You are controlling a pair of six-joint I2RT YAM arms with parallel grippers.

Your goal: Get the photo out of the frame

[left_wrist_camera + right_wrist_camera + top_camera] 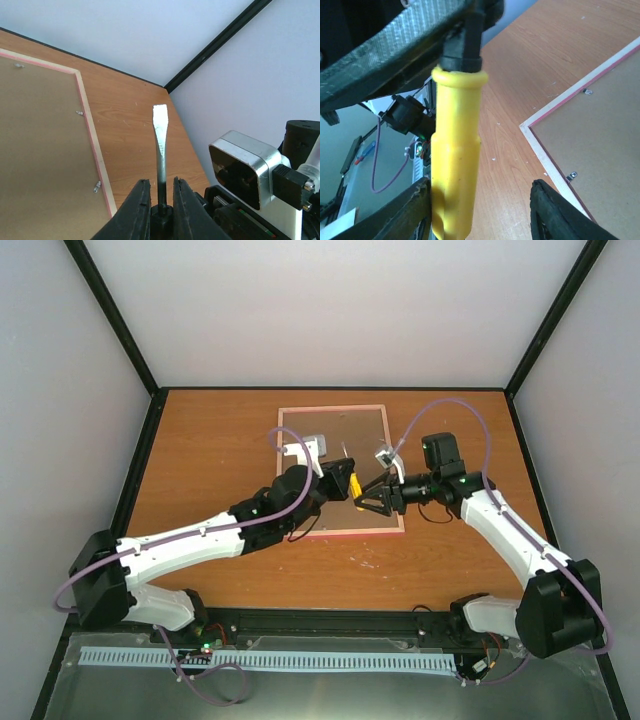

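Note:
The pink frame (345, 430) lies face down on the table, its brown backing board (40, 140) up inside the pale pink edge (555, 165). The photo is hidden under the board. My left gripper (335, 480) is shut on a yellow-handled screwdriver (354, 485) and holds it above the frame's right part. In the left wrist view the jaws (161, 192) pinch its black collar, the flat blade (160, 135) pointing forward. My right gripper (480, 210) is open around the yellow handle (455, 160), which rests against one finger (405, 215).
Small metal clips (97, 187) sit along the board's edge, and they also show in the right wrist view (572, 175). The right wrist's camera housing (245, 165) is close beside the left gripper. White walls and black posts (120, 330) ring the wooden table (210, 440).

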